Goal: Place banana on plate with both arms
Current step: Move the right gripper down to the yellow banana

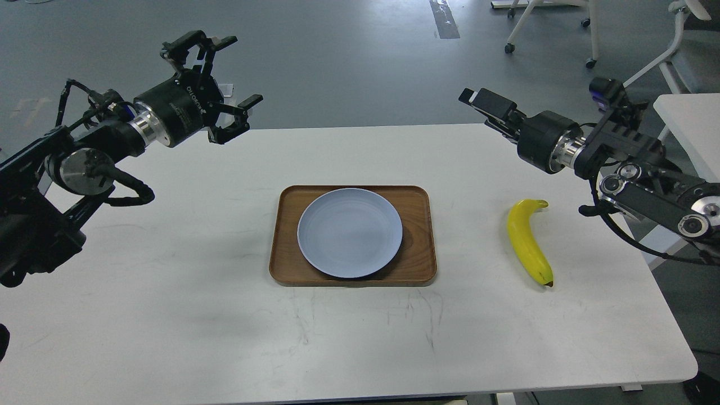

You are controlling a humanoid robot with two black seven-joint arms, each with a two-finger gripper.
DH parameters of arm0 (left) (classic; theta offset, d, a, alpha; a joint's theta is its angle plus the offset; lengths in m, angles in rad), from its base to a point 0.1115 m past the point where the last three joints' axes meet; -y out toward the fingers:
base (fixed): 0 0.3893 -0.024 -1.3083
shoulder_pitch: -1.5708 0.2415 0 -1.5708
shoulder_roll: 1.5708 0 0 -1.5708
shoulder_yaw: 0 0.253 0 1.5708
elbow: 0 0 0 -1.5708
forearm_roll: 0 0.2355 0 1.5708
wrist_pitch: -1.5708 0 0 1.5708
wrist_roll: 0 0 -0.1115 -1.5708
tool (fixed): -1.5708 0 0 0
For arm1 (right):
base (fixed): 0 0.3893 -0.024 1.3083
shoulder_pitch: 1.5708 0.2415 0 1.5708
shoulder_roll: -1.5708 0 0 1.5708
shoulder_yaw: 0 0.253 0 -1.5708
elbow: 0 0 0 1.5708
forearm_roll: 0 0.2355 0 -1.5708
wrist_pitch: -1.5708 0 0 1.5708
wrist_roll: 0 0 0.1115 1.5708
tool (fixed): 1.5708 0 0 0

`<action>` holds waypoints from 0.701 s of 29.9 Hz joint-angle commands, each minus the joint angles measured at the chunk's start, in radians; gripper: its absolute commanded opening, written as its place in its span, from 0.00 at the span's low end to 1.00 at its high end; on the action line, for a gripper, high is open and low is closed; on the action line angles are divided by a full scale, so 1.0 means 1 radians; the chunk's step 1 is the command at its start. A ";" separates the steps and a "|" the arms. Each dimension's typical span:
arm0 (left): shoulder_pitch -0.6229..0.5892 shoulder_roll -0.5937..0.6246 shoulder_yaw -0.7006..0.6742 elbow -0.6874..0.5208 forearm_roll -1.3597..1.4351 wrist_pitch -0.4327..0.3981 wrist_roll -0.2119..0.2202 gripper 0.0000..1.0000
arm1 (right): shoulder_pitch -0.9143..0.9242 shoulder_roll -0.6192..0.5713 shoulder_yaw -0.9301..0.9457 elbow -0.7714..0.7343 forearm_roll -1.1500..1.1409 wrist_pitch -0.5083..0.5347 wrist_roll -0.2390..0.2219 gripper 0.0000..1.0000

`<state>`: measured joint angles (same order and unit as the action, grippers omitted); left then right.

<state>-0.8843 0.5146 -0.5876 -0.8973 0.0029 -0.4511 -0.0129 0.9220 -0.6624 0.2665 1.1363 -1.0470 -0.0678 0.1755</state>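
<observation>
Jaws on the left gripper (216, 84) are being held spread wide, fingers splayed apart with nothing between them. It is being carried raised near the far left edge of the table (169, 236), at the end of the left arm (84, 163), which is reaching in from the left border.

Jaws on the right gripper (486, 107) are being viewed nearly edge-on and dark; whether they are parted or closed cannot be told. Nothing is being seen held in them. It is being pointed toward the upper left, over the far right part of the table, at the end of the right arm (630, 169).

Banana (529, 242) is lying flat on the white tabletop, right of centre, untouched. Its stem end is being pointed away toward the far side, its dark tip toward the near edge. It is lying below and somewhat right of the right gripper, apart from it, and well apart from the left gripper across the table.

Plate (350, 232), pale blue-grey, is resting on a brown wooden tray (419, 236) at table centre, its near rim just overlapping the tray's front lip. Banana is lying near the tray's right side, clear of it, with bare table between.

Chair bases on castors (548, 34) are being seen on the grey floor beyond.
</observation>
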 commanded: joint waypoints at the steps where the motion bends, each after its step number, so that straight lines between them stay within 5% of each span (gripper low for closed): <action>1: 0.005 0.001 0.002 0.000 0.000 0.000 0.001 0.98 | -0.002 -0.077 -0.102 0.003 -0.083 -0.130 -0.010 0.97; 3: 0.007 0.001 0.005 0.000 0.003 0.002 0.001 0.98 | -0.005 -0.098 -0.127 0.003 -0.103 -0.159 -0.027 0.97; 7: 0.018 -0.017 0.012 0.000 0.014 0.011 0.001 0.98 | -0.061 -0.157 -0.148 0.019 -0.081 -0.249 -0.161 0.88; 21: 0.037 -0.033 0.012 0.000 0.034 0.017 0.001 0.98 | -0.189 -0.094 -0.222 0.049 -0.090 -0.262 -0.172 0.82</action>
<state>-0.8610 0.4791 -0.5751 -0.8979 0.0367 -0.4338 -0.0114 0.7343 -0.7986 0.0726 1.1894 -1.1325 -0.3300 0.0032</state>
